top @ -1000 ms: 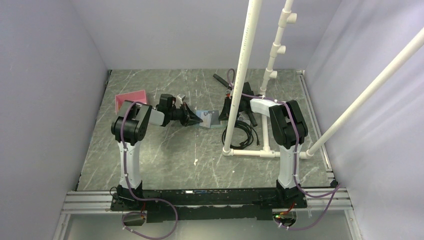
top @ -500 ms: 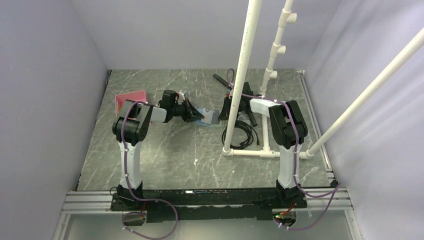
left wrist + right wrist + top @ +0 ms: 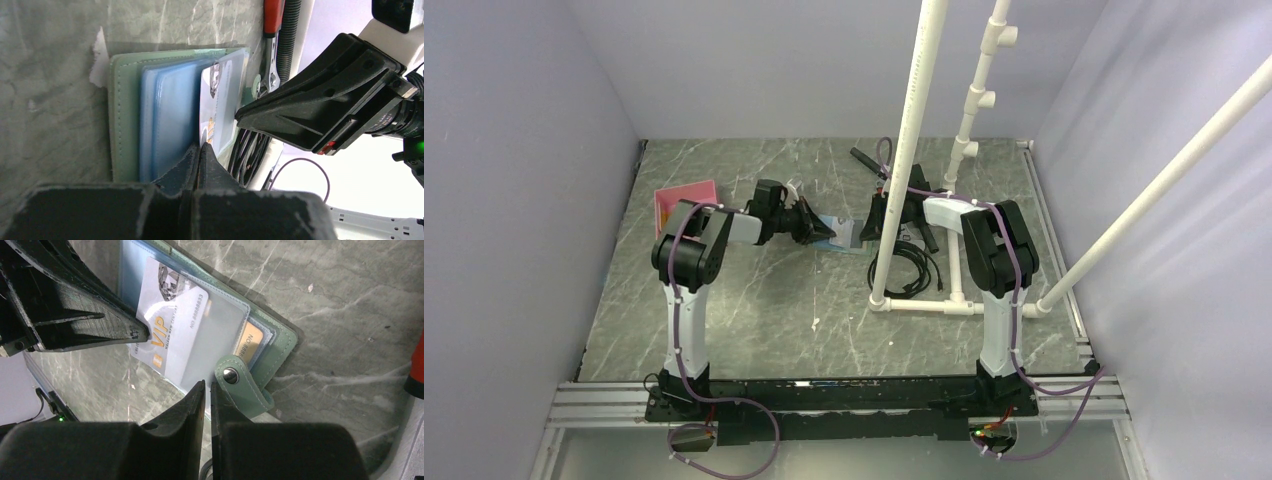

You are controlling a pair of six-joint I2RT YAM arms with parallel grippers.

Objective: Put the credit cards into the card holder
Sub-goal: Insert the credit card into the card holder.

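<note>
The left hand (image 3: 201, 147), pinching the white VIP card (image 3: 185, 315) by its edge, has advanced over the open green card holder (image 3: 280, 347) on the counter (image 3: 340, 300), so that card looks about half-sleeved, while the right hand (image 3: 207, 385) sits at the sleeve's edge, its grip impossible to tell.

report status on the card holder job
Left end effector shut on white VIP card, half in sleeve. Right end effector pinching card holder edge. Closure tab aside, nothing blocking.
</note>
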